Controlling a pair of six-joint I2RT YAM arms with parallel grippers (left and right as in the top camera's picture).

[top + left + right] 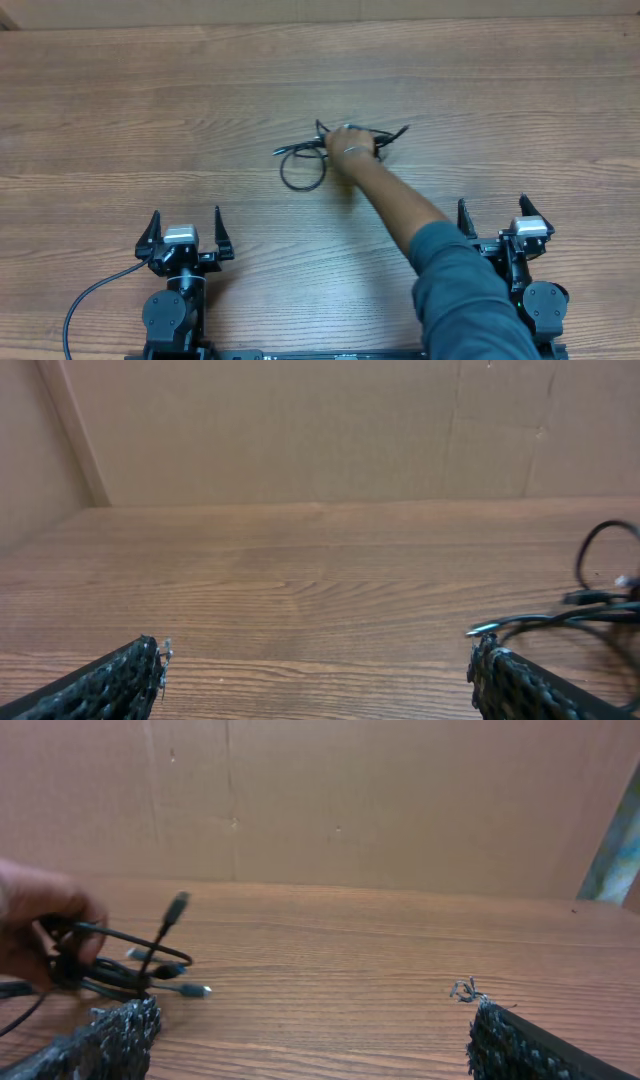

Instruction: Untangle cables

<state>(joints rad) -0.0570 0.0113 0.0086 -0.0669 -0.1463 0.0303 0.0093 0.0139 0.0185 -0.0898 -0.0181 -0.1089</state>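
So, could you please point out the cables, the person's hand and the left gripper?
cables (100, 975), right wrist view, the bunched middle.
person's hand (350, 150), overhead view, back of the hand.
left gripper (186, 214), overhead view, midway between its fingertips.

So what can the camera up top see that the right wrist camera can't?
Only overhead: the left gripper, open, and the person's whole sleeved arm. Only right wrist: a plug sticking up from the bundle. Both: the hand gripping the tangled cables on the wooden table, and the open right gripper.
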